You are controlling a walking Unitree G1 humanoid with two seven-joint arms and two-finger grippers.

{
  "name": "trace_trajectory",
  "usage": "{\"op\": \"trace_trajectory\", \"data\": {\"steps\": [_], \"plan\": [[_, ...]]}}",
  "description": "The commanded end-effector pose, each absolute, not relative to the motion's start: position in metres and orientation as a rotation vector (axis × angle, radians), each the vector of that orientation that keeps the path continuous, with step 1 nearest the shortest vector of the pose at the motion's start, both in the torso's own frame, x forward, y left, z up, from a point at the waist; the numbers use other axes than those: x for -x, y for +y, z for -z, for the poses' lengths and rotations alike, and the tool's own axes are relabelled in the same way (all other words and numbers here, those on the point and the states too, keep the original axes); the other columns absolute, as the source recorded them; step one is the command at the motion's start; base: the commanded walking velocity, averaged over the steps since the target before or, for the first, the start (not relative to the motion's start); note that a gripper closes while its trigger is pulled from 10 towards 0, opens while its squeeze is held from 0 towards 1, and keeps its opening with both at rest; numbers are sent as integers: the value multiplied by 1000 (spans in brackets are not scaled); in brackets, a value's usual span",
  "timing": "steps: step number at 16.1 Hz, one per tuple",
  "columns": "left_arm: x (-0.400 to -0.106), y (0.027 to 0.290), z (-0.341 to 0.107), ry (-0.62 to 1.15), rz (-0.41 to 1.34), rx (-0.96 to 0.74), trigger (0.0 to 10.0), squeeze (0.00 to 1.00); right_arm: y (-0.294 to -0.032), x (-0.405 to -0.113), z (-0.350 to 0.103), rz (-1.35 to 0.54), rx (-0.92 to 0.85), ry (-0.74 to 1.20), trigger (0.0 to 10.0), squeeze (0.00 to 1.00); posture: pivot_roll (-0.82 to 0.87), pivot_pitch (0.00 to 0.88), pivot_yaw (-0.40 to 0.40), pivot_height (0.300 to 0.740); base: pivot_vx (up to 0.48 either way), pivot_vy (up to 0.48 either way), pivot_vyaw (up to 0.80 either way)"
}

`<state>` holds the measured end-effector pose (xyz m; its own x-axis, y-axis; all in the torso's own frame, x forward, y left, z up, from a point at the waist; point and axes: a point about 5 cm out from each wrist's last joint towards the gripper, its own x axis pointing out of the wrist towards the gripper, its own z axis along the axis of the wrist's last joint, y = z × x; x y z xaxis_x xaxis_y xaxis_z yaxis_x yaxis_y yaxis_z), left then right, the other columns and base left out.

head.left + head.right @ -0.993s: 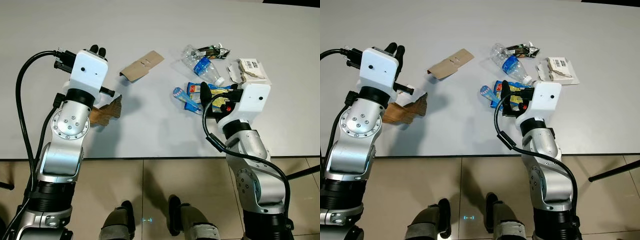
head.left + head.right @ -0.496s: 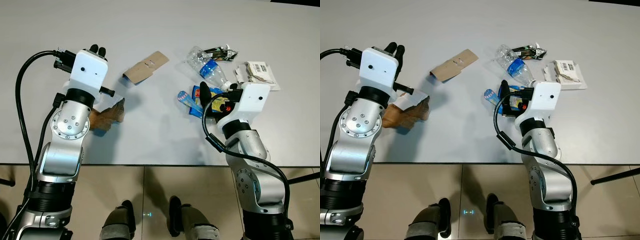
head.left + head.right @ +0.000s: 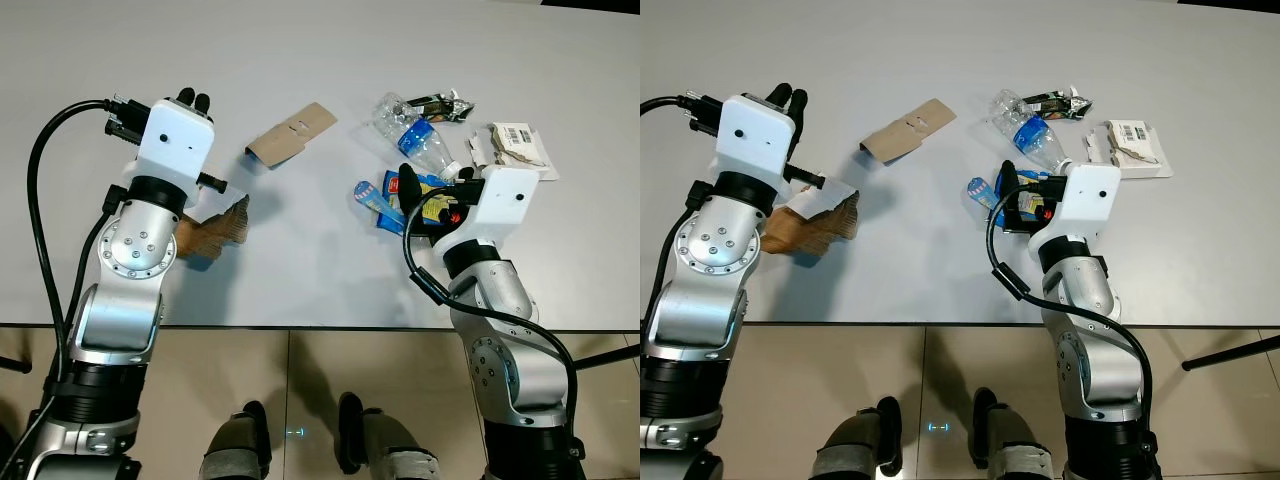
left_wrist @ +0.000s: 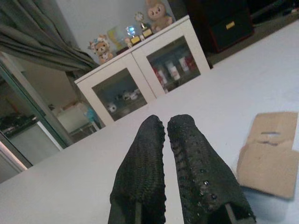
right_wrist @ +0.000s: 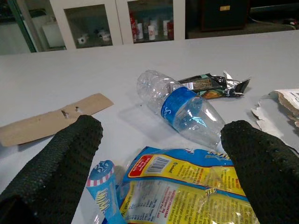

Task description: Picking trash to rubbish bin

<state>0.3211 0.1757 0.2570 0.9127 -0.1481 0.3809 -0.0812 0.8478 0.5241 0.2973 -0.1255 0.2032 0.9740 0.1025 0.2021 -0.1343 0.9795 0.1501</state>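
On the white table point(image 3: 300, 60) the trash lies in two groups. In the right half of the frame there is a clear plastic bottle point(image 3: 412, 139) with a blue label, a dark foil wrapper point(image 3: 438, 103) touching its upper end, a torn white box point(image 3: 515, 148) near the right edge, and a blue and yellow snack bag point(image 3: 405, 197) just below the bottle. In the middle, a little left of centre, lies a flat piece of cardboard point(image 3: 290, 133), and in the left part a crumpled brown paper bag point(image 3: 212, 230) sits partly under the left arm. No rubbish bin can be seen.

The right pincer point(image 5: 163, 158) is spread wide, with one finger on each side of the snack bag, low over the table. The bottle is just beyond the bag, between the fingers as the wrist camera looks. The left pincer point(image 4: 175, 163) has its two fingers pressed together with nothing between them, and it points across the table with the cardboard to one side.

I judge that the step in hand is the first pick: the right arm is lined up to take the snack bag. The next move calls for lowering the fingers until they touch the table, then squeezing the thin bag, which may slide or fold, and after that finding the bin.
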Motion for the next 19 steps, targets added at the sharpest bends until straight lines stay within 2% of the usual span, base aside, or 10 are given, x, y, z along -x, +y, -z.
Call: {"op": "trace_trajectory", "data": {"steps": [1,3,4,7,8,12,13,15,18,19], "plan": [[-321,179,-259,-421,46,-600,10000,0,-125,-298,-201,-120,-168,-192,10000,0,-36,247,-38,740,0,0,0],[-320,184,-259,-403,57,-643,10000,0,-124,-299,-201,-120,-169,-193,10000,0,-34,247,-37,740,0,0,0],[-314,186,-251,-332,159,-731,10000,0,-124,-300,-200,-122,-173,-195,10000,0,-21,252,-34,740,0,0,0],[-302,201,-249,-277,192,-810,10000,0,-123,-303,-200,-130,-175,-195,10000,0,-6,255,-37,740,0,0,0],[-300,210,-252,-253,182,-808,10000,1000,-122,-304,-200,-132,-176,-195,10000,0,-1,254,-39,740,0,0,0],[-297,238,-275,-253,141,-718,10000,1000,-119,-306,-199,-149,-177,-195,10000,0,8,248,-46,740,0,0,0],[-297,244,-281,-253,140,-644,10000,1000,-119,-307,-200,-152,-177,-197,10000,0,7,245,-48,740,0,0,0],[-290,248,-279,-175,288,-488,10000,1000,-119,-308,-200,-153,-175,-199,10000,0,7,247,-49,740,0,0,0],[-283,257,-280,-136,367,-396,10000,1000,-121,-308,-199,-148,-170,-195,10000,0,8,250,-52,740,0,0,0],[-277,255,-275,-82,456,-376,10000,1000,-121,-309,-199,-152,-171,-194,10000,0,10,250,-52,740,0,0,0]]}}
